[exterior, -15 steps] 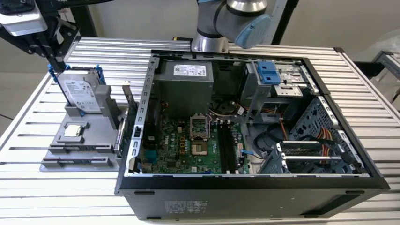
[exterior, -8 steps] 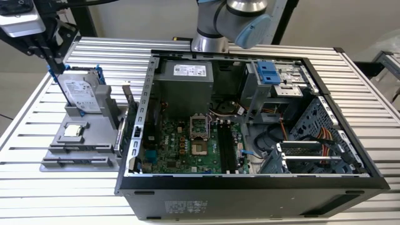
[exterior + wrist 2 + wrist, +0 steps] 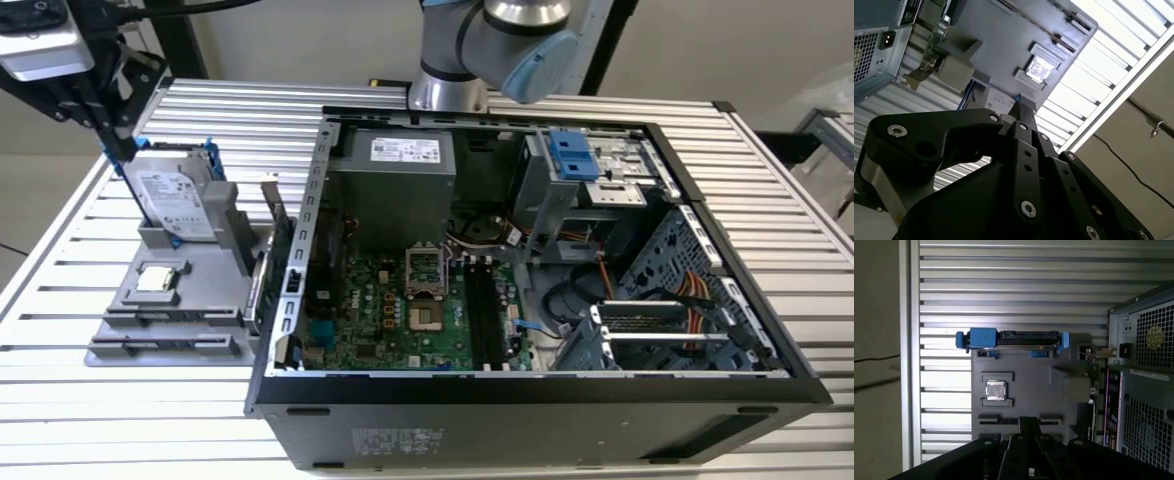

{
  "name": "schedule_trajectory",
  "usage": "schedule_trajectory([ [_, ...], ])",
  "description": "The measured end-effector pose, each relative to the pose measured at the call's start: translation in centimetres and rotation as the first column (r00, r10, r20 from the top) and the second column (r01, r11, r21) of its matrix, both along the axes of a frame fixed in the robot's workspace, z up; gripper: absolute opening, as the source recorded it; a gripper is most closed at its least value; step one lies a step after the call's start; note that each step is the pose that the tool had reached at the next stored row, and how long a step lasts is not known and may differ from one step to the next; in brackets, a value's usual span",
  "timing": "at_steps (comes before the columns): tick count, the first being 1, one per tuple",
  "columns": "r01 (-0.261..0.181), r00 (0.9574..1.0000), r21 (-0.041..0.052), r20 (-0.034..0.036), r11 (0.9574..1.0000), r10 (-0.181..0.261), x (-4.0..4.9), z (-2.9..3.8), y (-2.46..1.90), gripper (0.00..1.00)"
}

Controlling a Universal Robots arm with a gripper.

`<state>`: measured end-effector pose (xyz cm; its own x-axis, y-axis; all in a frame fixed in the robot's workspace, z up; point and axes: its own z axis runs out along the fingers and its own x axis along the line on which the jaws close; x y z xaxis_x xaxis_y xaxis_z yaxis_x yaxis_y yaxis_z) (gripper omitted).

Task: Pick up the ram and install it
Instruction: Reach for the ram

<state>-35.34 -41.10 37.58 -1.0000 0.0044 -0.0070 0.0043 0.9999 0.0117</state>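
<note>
**A:** What's the setting?

**B:** A slatted metal table [image 3: 54, 300] with a pale wall behind it. At the exterior view's left, the gripper [image 3: 115, 158] hangs above a grey holder [image 3: 200, 300]. The holder lies just beside an open computer case [image 3: 534, 400].

**A:** Is it carrying anything?

**B:** No. In both wrist views the fingertips [image 3: 1027, 421] are pressed together, and I see nothing between them.

**A:** And the ram?

**B:** I cannot tell for certain. The holder carries a hard drive [image 3: 174, 205] standing upright in a blue frame, then a processor [image 3: 158, 280] in its recess. Past that runs a narrow slot [image 3: 989, 416], and in the first wrist view the fingertips line up over it. The ram may sit there on edge, but I can't make out any green.

**A:** Further right?

**B:** Inside the case the motherboard [image 3: 387, 320] lies flat. Its long black memory slots [image 3: 483, 315] look bare to me.

**A:** So how far along is it?

**B:** Barely begun, I'd judge. Nothing is grasped and nothing is seated, so both the pick-up and the installing remain undone.
</note>
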Motion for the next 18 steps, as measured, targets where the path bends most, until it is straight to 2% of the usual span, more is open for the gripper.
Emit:
schedule_trajectory([
  [18,0.011,0.9999,-0.0276,0.0001,0.9996,-0.011,0.04,-0.03,-0.6,0.0],
])
